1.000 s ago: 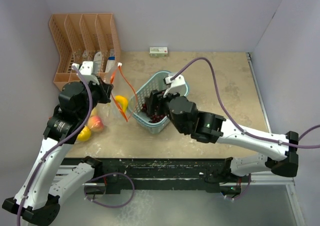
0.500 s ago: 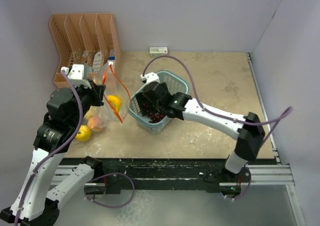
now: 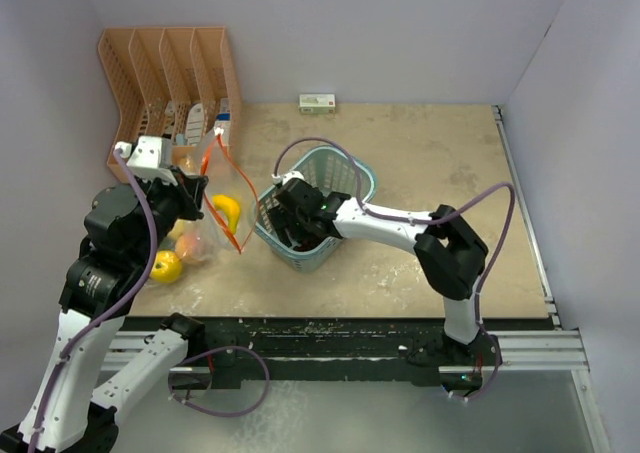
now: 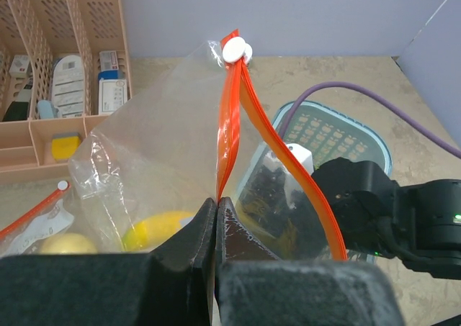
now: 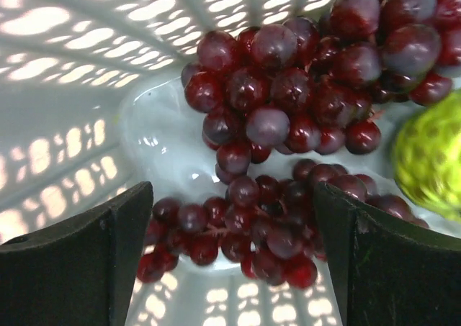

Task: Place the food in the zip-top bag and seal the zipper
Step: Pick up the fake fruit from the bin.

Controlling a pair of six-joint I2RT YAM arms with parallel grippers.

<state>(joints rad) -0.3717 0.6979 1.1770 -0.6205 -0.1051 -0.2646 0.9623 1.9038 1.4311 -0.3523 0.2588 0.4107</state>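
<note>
My left gripper (image 4: 217,201) is shut on one lip of the zip-top bag (image 4: 162,153), pinching the orange-red zipper (image 4: 229,117) and holding the mouth up and apart. From above, the left gripper (image 3: 203,188) stands left of the light blue basket (image 3: 362,173). A yellow fruit (image 3: 228,210) shows through the clear plastic. A second yellow fruit (image 3: 165,266) and a peach-like fruit (image 3: 192,248) lie beside it. My right gripper (image 5: 232,250) reaches into the basket, open, its fingers either side of the dark red grape bunch (image 5: 245,225). It touches nothing.
A yellow-green knobbly item (image 5: 431,164) lies in the basket beside the grapes. A peach-coloured slotted organizer (image 3: 165,78) stands at the back left. A small white-green box (image 3: 317,102) sits against the back wall. Walls close in on three sides.
The right arm has folded round and its gripper has gone lower and slightly left inside the basket. The left arm shifted left, carrying the bag's mouth with it.
</note>
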